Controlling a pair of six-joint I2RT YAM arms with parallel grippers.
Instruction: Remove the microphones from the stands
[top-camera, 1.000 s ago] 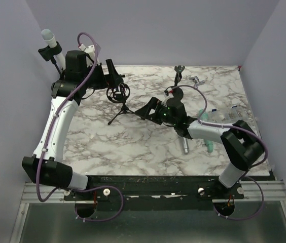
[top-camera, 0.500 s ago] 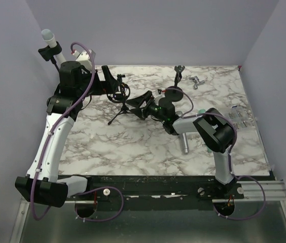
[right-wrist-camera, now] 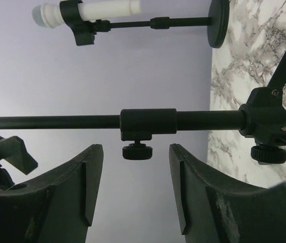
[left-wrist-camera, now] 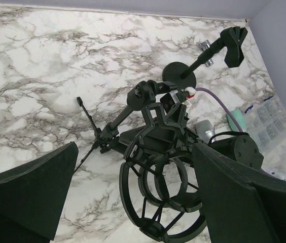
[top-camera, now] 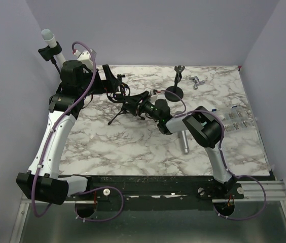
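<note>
Glossy marble-patterned table [top-camera: 133,147], matt black metal stand [right-wrist-camera: 148,121], matt black plastic fingers [right-wrist-camera: 82,187], smooth white plastic microphone [right-wrist-camera: 107,8]

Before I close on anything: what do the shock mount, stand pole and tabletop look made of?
Shock mount: matte black with moulded lattice ribs, probably plastic. Stand pole: thin straight black tube with a soft sheen, likely painted metal. Tabletop: white with grey veining, a marble look; real stone or printed laminate, I cannot tell.
</note>
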